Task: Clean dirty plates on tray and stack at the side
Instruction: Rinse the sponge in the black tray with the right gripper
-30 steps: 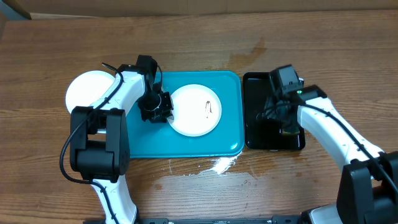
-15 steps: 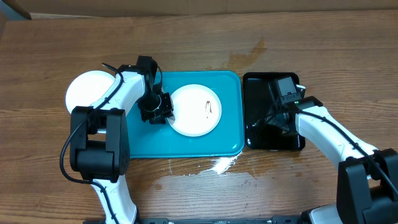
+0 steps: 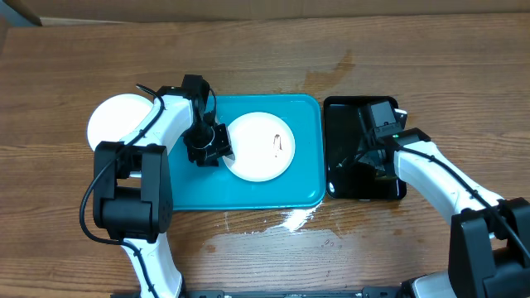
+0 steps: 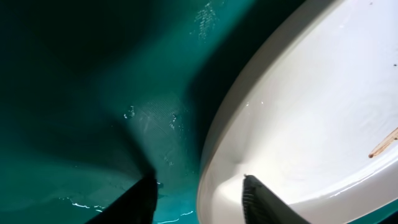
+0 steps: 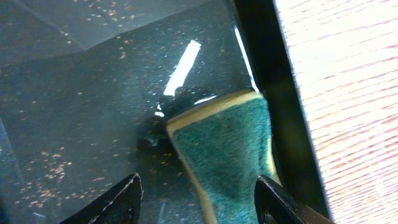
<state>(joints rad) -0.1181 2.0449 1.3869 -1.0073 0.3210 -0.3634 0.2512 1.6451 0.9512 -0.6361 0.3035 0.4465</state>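
Looking down from overhead, the smeared dirty plate (image 3: 260, 146) lies in the tray (image 3: 248, 194), with the left gripper (image 3: 209, 149) at its left edge. A second white plate (image 3: 112, 122) sits on the table (image 3: 248, 58) left of the tray. The right gripper (image 3: 377, 165) is over the black tray (image 3: 339, 116).

Left wrist view: the jaws are spread astride the plate's rim and not clamped on it.

Right wrist view: the jaws stand apart around a green sponge (image 5: 224, 149) lying in the black tray.

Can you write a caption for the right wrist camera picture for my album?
Open right gripper hovers over a green sponge lying in the black tray.
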